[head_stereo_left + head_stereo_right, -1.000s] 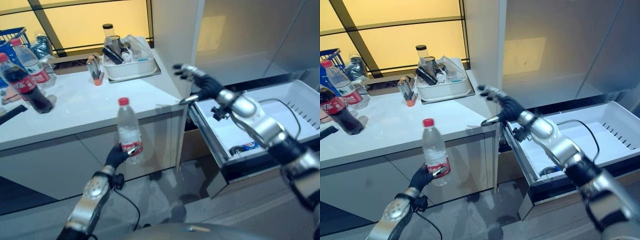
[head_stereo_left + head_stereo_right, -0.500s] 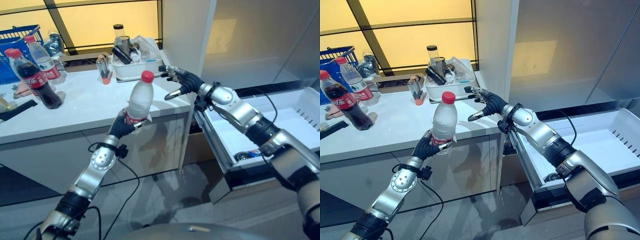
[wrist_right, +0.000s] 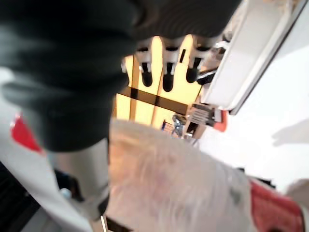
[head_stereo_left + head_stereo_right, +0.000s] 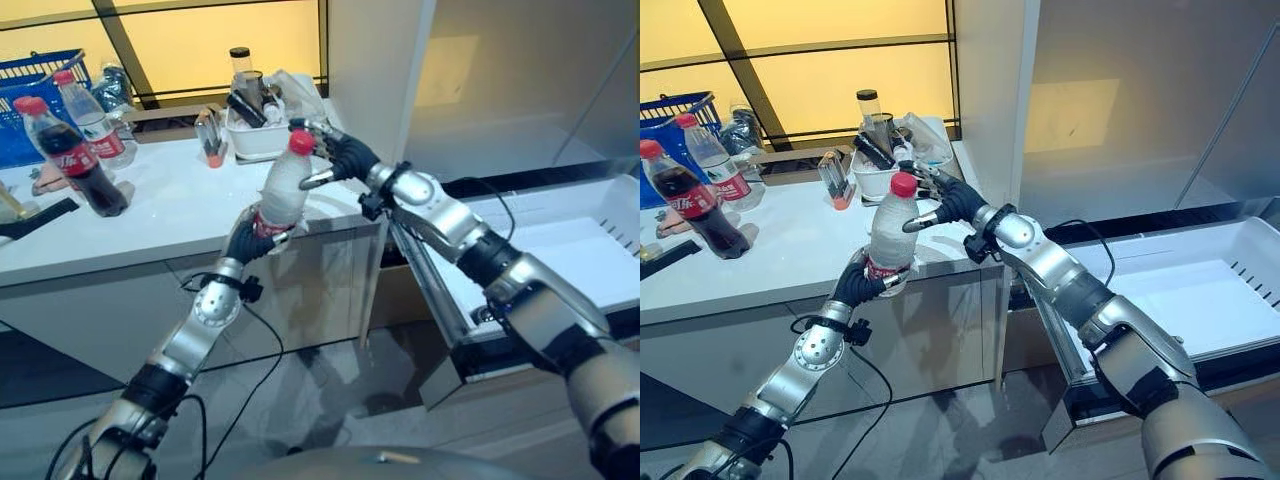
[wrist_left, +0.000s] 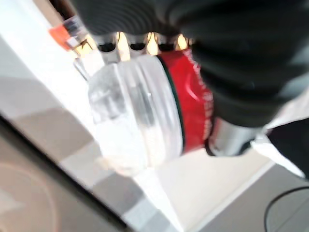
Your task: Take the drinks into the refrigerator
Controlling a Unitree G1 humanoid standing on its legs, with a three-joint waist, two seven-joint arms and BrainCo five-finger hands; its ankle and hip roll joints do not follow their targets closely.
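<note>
I'm seeing the white bench (image 4: pixel 760 265) carrying a cola bottle (image 4: pixel 685 205) at its left end. My left hand (image 4: pixel 858 283) is gripping the water bottle (image 4: pixel 892 232) by its red label, fingers curled round it, above the bench's front edge. My right hand (image 4: pixel 945 200) is hanging by its red cap with fingers spread.

Left arm raised, left hand (image 4: pixel 862 282) curled around the lower part of water bottle (image 4: pixel 892 233). Right arm stretched across, right hand (image 4: pixel 942 197) with fingers extended and thumb spread beside the bottle's cap.
</note>
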